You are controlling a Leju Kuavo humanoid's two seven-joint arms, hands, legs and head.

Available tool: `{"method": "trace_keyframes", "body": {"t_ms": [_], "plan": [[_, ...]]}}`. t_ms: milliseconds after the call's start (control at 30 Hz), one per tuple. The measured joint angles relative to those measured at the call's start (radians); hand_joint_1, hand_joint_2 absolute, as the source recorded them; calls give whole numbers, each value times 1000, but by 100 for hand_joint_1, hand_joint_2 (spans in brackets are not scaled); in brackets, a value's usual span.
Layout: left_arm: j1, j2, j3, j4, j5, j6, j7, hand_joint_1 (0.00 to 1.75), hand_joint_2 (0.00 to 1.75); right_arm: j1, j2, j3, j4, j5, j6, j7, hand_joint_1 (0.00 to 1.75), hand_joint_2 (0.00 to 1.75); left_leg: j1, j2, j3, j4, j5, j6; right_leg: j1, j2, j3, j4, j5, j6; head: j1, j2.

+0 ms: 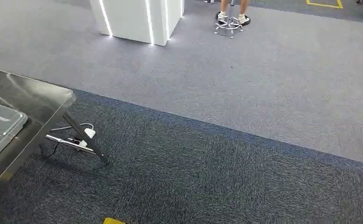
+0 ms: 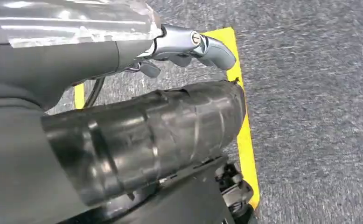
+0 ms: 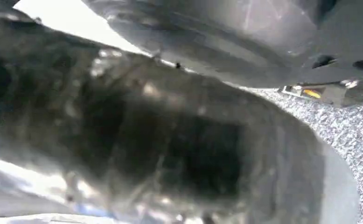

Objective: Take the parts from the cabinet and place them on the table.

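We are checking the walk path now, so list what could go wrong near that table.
1. A white power strip and its cable lie on the carpet by the table's leg; a foot could snag them.
2. The steel table has a corner jutting toward the open floor; a swinging arm might clip it.

The left robot hand [image 2: 189,44] has a silver-grey thumb with a round screw head, darker fingers [image 2: 149,69] beneath, a glossy ribbed dark-grey cover and a thin black cable.
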Motion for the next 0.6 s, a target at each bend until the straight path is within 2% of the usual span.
{"method": "trace_keyframes", "body": {"t_ms": [67,100,133,167,233,267,300,333,367,400,433,467,500,567,600], "plan": [[-4,0,0,0,-2,0,5,0,0,4,0,0,0,0,0,1,0,0,1,14,10,-5,-1,-10,4,16,-2,-1,-1,-10,1,0],[-6,0,0,0,-2,0,5,0,0,3,0,0,0,0,0,1,0,0,6,9,7,1,-10,-18,-9,27,5,-11,6,-20,0,0],[-7,0,0,0,-2,0,3,0,0,2,0,0,0,1,0,1,0,0,8,-40,0,29,-33,-22,-8,36,5,-13,7,-25,0,0],[-5,0,0,0,0,0,2,0,0,0,-1,0,0,3,0,0,0,0,10,-67,-26,88,-72,-23,-7,42,3,-12,9,-31,-1,0],[-3,0,0,0,1,0,1,0,0,-3,0,0,0,5,1,-1,0,0,10,-88,-98,239,-143,-25,-4,64,0,-11,10,-36,-1,0],[-1,0,1,0,3,0,-1,0,0,-2,0,0,0,6,1,-1,0,0,9,-92,-126,295,-155,-26,-2,76,-1,-10,10,-36,0,0],[1,0,1,0,5,0,-3,0,0,-1,-1,0,0,7,1,-1,0,0,9,-93,-136,308,-142,-25,-1,91,0,-8,10,-36,0,0],[1,1,2,0,7,0,-5,0,0,0,-1,0,0,7,1,-1,0,0,9,-93,-125,276,-110,-22,-1,104,1,-8,10,-36,-1,0],[-1,2,2,0,7,1,-8,0,0,0,-1,0,0,8,2,-1,0,0,9,-98,-89,190,-52,-18,-1,121,1,-5,10,-36,0,0],[-2,2,2,0,7,1,-10,0,0,0,-1,0,0,8,2,-1,0,0,10,-109,-56,114,-11,-14,-1,133,2,-4,9,-35,-1,0],[-2,2,3,0,8,1,-12,0,0,0,0,0,0,8,2,-1,0,0,10,-155,-24,33,13,-7,-3,144,0,-1,9,-33,0,0],[-2,2,4,0,8,1,-13,0,0,-3,0,0,0,9,4,-1,0,0,12,-173,-16,13,2,-6,4,151,-5,6,8,-26,0,0],[-3,2,5,0,8,2,-14,0,0,-4,0,0,0,9,6,-1,0,0,11,-165,-18,14,2,-7,0,163,-9,4,12,-20,-1,0],[-6,2,5,0,8,2,-16,0,0,1,-1,0,0,10,8,-1,0,0,5,-151,-14,13,4,-2,-5,180,-11,-3,17,-7,0,0],[-5,2,5,0,8,3,-16,0,0,2,-2,0,0,10,8,-1,0,0,13,-139,-10,0,13,9,-1,186,-15,-3,19,2,0,0]]}}
